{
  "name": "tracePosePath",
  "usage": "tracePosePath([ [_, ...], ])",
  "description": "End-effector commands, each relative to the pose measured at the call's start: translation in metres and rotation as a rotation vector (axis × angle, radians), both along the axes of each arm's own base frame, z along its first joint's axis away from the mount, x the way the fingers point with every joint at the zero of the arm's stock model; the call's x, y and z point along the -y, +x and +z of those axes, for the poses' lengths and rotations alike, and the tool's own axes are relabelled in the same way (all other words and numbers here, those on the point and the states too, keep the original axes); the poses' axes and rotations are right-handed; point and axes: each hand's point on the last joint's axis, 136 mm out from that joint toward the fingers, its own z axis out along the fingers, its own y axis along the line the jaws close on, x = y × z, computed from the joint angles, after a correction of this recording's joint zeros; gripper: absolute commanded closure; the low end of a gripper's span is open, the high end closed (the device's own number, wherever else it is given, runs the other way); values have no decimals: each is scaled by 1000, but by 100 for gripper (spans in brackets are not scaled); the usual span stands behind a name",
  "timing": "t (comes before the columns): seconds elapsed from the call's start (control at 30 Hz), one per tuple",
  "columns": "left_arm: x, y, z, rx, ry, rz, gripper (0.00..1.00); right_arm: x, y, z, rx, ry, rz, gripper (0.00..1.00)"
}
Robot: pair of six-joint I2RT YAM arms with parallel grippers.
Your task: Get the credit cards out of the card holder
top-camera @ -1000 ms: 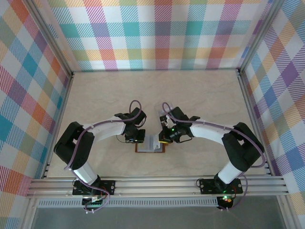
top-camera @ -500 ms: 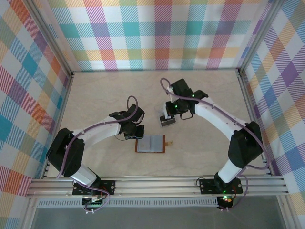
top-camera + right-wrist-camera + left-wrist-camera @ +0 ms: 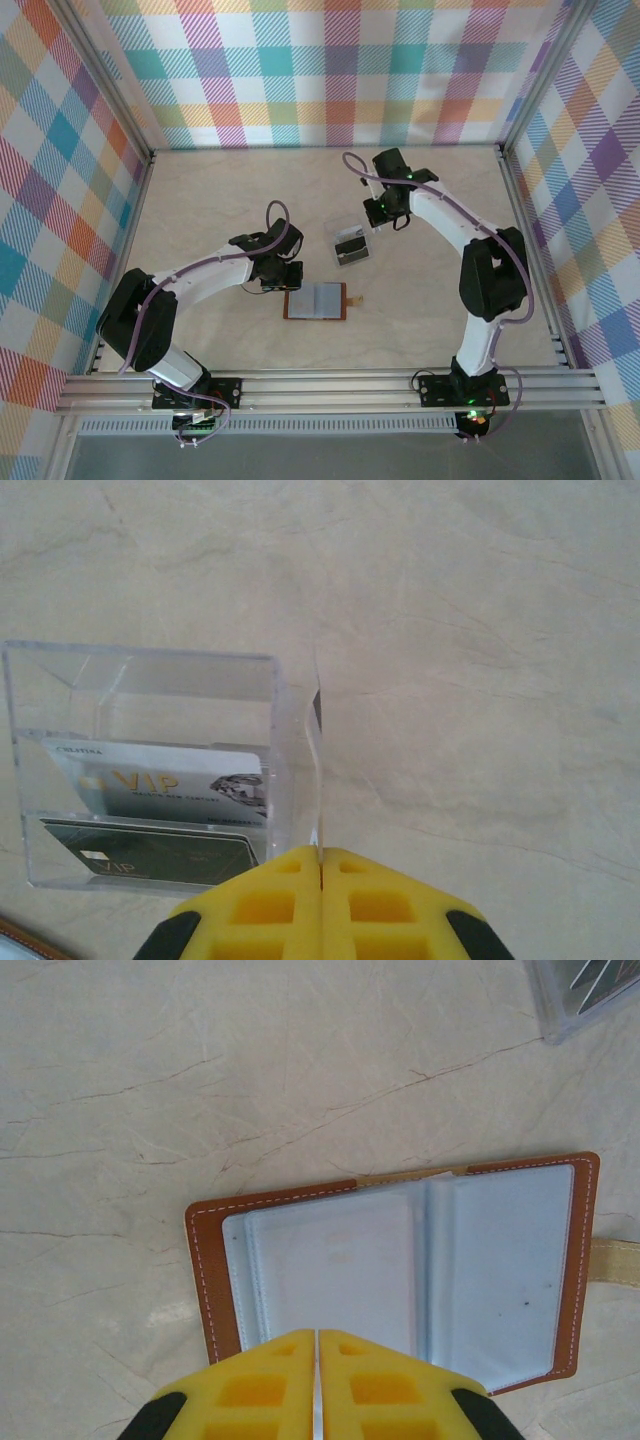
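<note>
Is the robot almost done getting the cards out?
Done: two cards sit in the clear tray, and the open wallet shows empty-looking sleeves. In hand: the right gripper pinches a thin piece, maybe a last card. Left: dropping it in. The left gripper is nearly shut.

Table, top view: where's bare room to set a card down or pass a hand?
Free: the table strip between the back wall and the clear tray; the patch right of the card holder. Crowded: mid-table, where left pincer, tray, holder and right pincer sit close.
</note>
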Motion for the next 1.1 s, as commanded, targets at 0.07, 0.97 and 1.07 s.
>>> tracePosePath([
  [0.07, -9, -4, 5, 11, 6, 3, 90, -20, -8, -2, -43, 105, 48, 100],
  [0.97, -27, -9, 5, 0, 31, 20, 90, -72, -63, 44, 283, 28, 1103, 100],
  [1.07, -28, -10, 3, -6, 34, 21, 90, -71, -60, 39, 299, -39, 1211, 100],
])
